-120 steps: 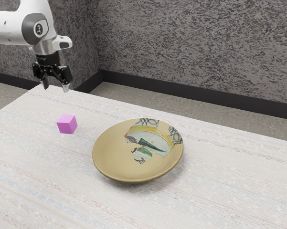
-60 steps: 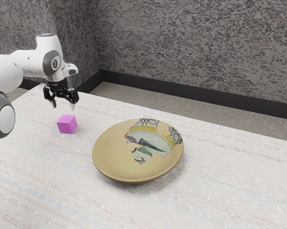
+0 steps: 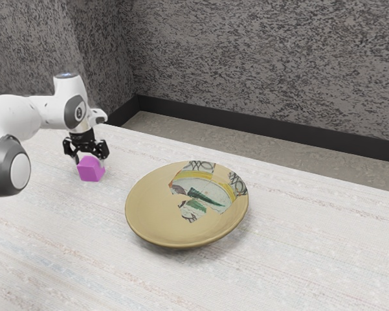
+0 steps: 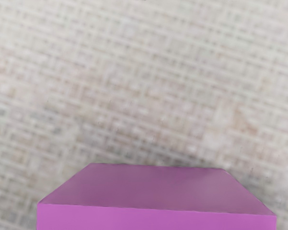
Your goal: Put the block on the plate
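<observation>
At the plate [image 3: 152, 214], on its side nearer our arm [image 3: 10, 120], we hold our black gripper [image 3: 90, 161] low over the magenta block [image 3: 90, 172], fingers spread and pointing down. The pincer is open: its two fingers stand apart at opposite sides of the block's upper part, without a grip on it. The block sits upright on the pale, streaked table [image 3: 278, 259], off the plate and a little way from its rim, toward the exterior view's left. Our white and grey arm reaches in from that same side of the plate, beyond the block. In the wrist view, we look down on the block's flat top and one darker side face, close under our hand, with the table's woven pattern around it. The plate, round, shallow and tan, rests on the table, its surface marked by a jagged patch of green, yellow and white, with dark looping lines toward the rim. Behind the plate, past the table's far edge, run a strip of mottled floor [image 3: 213, 139], a dark baseboard [image 3: 246, 131] and a rough grey wall [image 3: 259, 65].
</observation>
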Robot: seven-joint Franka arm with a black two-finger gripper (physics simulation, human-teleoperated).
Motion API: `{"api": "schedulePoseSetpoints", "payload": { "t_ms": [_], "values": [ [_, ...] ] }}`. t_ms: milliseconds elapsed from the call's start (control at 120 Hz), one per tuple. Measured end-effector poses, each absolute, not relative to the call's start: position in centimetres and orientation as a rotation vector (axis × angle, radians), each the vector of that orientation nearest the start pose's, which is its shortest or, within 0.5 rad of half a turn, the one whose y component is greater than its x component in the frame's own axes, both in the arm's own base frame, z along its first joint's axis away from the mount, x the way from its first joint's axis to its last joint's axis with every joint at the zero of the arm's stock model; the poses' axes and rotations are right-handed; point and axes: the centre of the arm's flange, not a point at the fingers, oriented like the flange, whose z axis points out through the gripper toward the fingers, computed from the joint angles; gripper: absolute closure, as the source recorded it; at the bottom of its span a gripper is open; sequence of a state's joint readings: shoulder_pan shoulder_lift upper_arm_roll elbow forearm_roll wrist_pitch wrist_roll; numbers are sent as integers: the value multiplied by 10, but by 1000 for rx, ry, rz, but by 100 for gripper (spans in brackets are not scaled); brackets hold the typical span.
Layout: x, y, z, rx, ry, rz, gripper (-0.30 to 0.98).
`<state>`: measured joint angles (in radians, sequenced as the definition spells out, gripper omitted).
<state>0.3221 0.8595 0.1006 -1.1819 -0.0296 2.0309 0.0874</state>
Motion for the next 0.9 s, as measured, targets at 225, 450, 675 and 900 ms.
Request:
{"api": "schedulePoseSetpoints", "payload": {
  "t_ms": [225, 450, 675, 900],
  "values": [
    [703, 289, 256, -3070, -510, 6, 13],
    [703, 291, 265, -3070, -524, -8, 26],
    [705, 274, 313, -3075, -498, -23, 28],
    [692, 211, 351, -3103, -388, 53, 27]
  ]
}}
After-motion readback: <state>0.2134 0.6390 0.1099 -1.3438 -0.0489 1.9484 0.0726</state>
